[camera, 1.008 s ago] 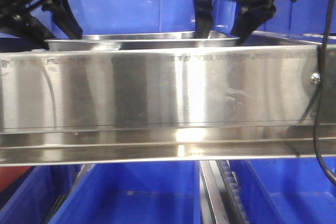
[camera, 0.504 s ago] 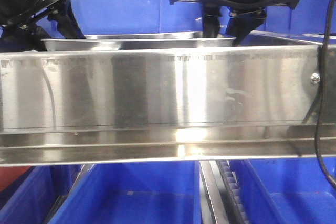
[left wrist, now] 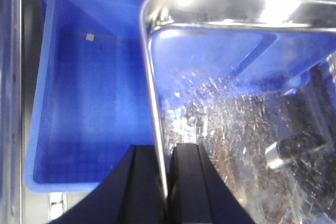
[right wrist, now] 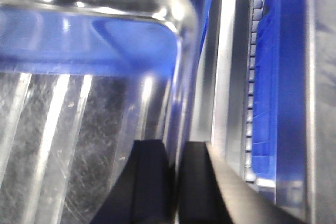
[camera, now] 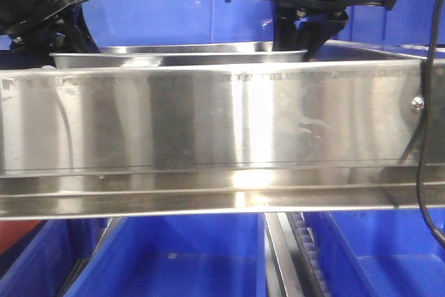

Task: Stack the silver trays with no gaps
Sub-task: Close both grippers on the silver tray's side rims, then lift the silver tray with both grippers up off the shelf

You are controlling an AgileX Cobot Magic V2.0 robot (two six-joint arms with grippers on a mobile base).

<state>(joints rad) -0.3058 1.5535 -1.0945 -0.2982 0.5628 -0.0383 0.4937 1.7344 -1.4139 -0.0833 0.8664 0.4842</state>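
A silver tray (camera: 181,56) shows just above the steel rail in the front view, held level between both arms. My left gripper (camera: 73,41) is shut on its left rim. In the left wrist view the black fingers (left wrist: 142,182) clamp the thin rim of the silver tray (left wrist: 220,51). My right gripper (camera: 300,43) is shut on the right rim. In the right wrist view its fingers (right wrist: 149,182) pinch the wall of the tray (right wrist: 79,103) near a rounded corner. The tray's underside is hidden by the rail.
A broad steel rail (camera: 208,116) with a screw (camera: 417,103) fills the foreground. Blue bins (camera: 181,262) sit below it, and another blue bin (left wrist: 89,108) lies under the tray's left side. A steel track with a toothed strip (right wrist: 231,77) runs right of the tray.
Both grippers went from spread fingers to shut on the tray's rims. The tray has shifted slightly left and up.
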